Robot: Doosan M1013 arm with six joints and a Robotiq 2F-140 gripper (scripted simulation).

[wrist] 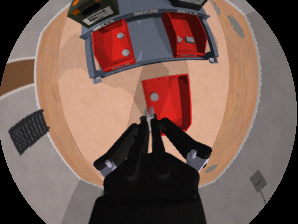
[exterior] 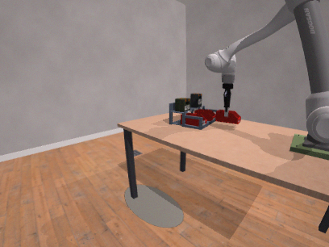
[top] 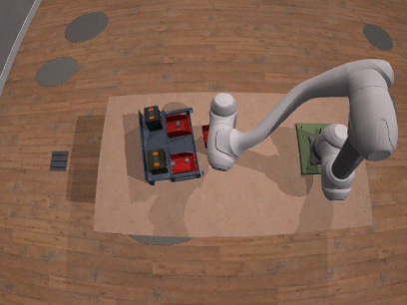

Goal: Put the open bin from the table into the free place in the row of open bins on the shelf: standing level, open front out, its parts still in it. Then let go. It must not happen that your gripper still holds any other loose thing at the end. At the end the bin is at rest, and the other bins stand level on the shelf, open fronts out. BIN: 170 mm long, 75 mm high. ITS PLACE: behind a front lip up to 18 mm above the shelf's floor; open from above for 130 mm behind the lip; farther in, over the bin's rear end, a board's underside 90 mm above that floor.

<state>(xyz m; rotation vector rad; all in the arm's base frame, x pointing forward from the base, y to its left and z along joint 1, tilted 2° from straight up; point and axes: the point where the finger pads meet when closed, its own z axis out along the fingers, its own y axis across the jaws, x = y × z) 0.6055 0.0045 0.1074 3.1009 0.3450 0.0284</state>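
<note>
Hanging from the jaws (exterior: 226, 110), apparently just above the surface (top: 239, 209) (exterior: 201, 141) (wrist: 75, 90): one red open bin (top: 204, 136) (exterior: 228, 117) (wrist: 172, 107), one round part visible inside. Jaws: narrow, pinched on its side wall, at the bin's 7 o'clock in the wrist view. Location: just outside the shelf (top: 154, 142) (exterior: 171, 115) (wrist: 145, 42), whose free place lies towards 11 o'clock. Shelved bins: two, one at the gap's 9 o'clock (top: 184, 162) (wrist: 112, 45), one at 3 (top: 178, 126) (wrist: 185, 35); two parts visible in each. Boxes above: two, one olive (top: 158, 160) (exterior: 182, 104) (wrist: 95, 11), one black (top: 153, 118) (exterior: 196, 99) (wrist: 189, 2). Done, as judged: grasp and slight lift. Left: carrying over the lip, sliding under the board, levelling, release.
</note>
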